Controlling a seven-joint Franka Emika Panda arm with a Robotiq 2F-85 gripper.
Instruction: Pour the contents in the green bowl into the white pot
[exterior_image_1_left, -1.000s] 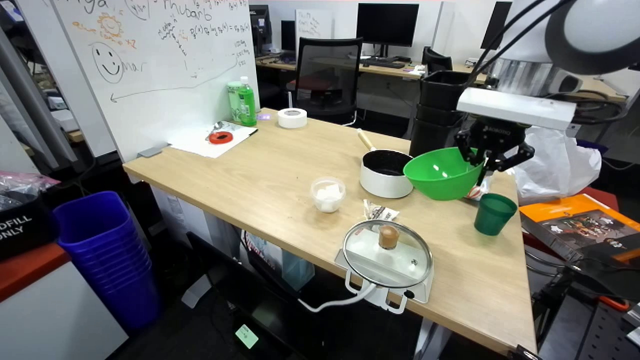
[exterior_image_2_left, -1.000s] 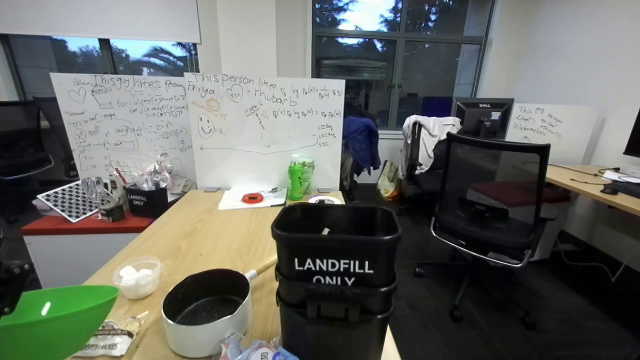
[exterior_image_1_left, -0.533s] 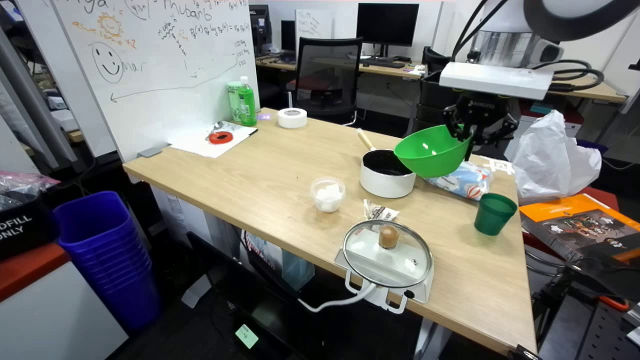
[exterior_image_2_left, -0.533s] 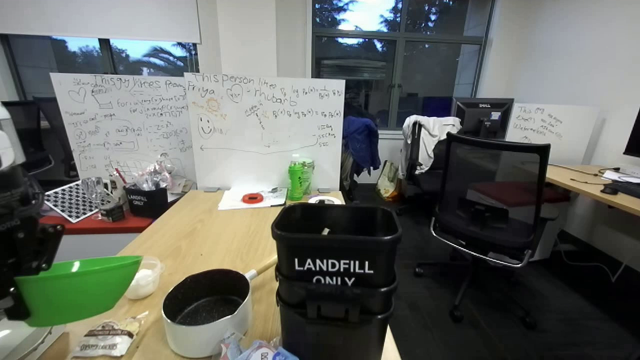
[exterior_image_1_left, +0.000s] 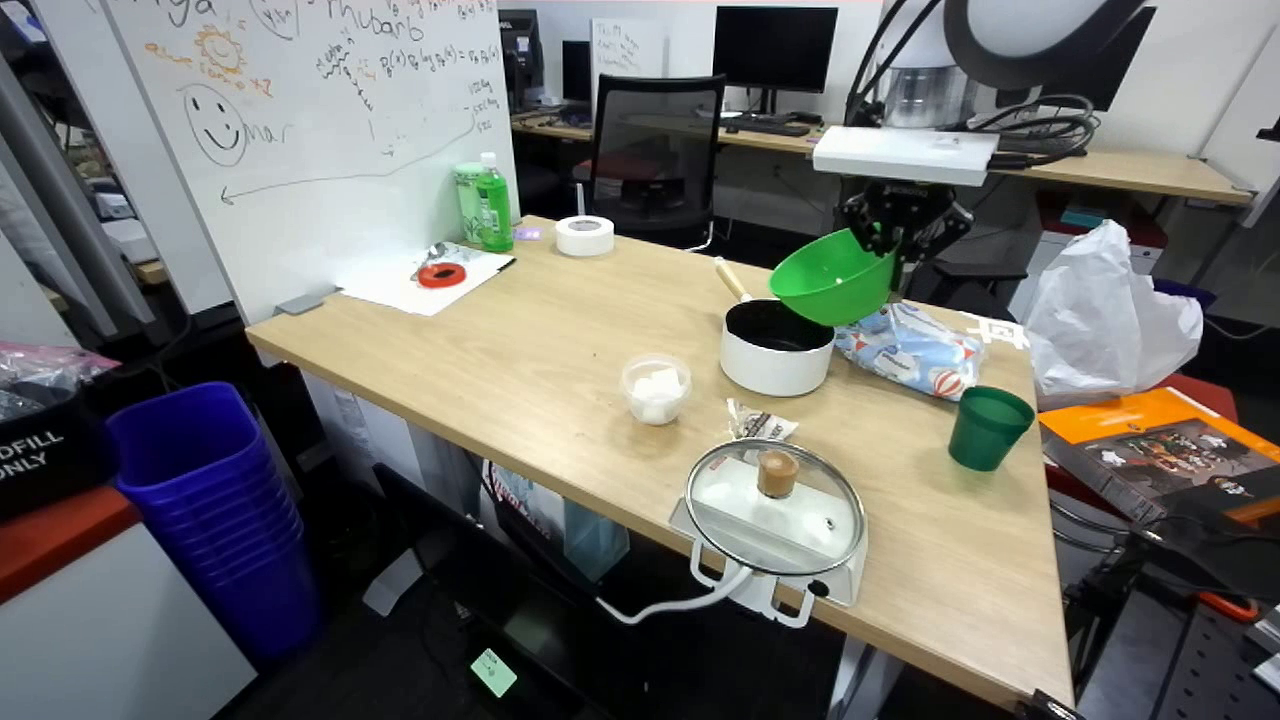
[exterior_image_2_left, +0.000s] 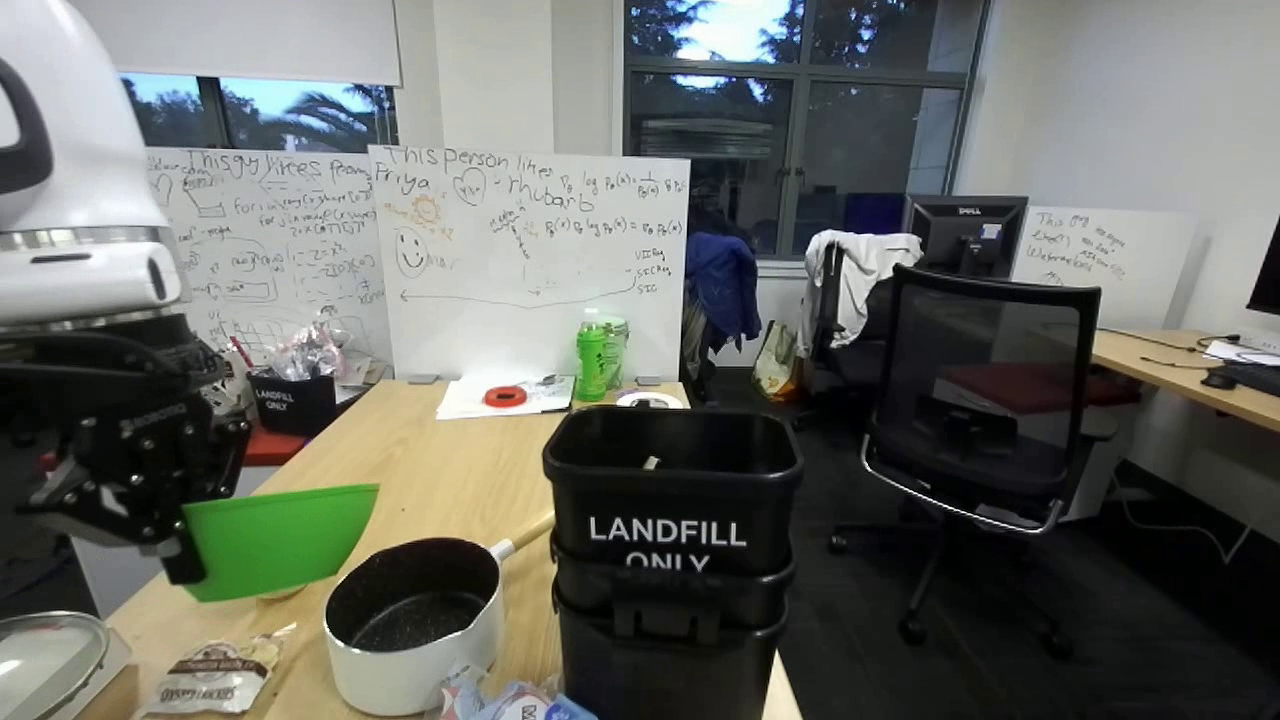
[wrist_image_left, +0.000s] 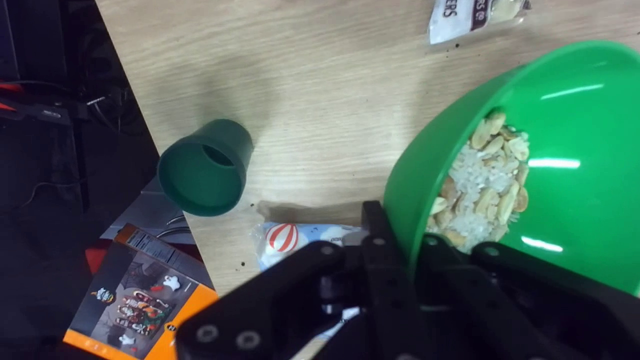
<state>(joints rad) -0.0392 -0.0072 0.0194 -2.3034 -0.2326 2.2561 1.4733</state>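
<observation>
The bright green bowl (exterior_image_1_left: 835, 285) is held in the air and tilted, its far side lower in an exterior view. It also shows in an exterior view (exterior_image_2_left: 285, 545), just left of the white pot (exterior_image_2_left: 375, 668). My gripper (wrist_image_left: 407, 240) is shut on the bowl's rim, one finger outside and one inside. In the wrist view the bowl (wrist_image_left: 590, 200) holds nuts (wrist_image_left: 507, 202) and white grains (wrist_image_left: 470, 172) near the gripped side. The white pot (exterior_image_1_left: 765, 365) stands upright on the table; its visible black inside looks empty. The pot is out of the wrist view.
A dark-green cup (exterior_image_1_left: 990, 430) and a blue wipes pack (exterior_image_1_left: 910, 350) are near the pot. A clear tub (exterior_image_1_left: 656, 390), a cracker packet (exterior_image_1_left: 760, 422) and a glass lid (exterior_image_1_left: 775, 510) are in front. Stacked black bins (exterior_image_2_left: 670, 520) stand beside the pot.
My gripper has carried the green bowl closer to the white pot, leftward in an exterior view and rightward in an exterior view. The bowl is more tilted now. The pot has not moved.
</observation>
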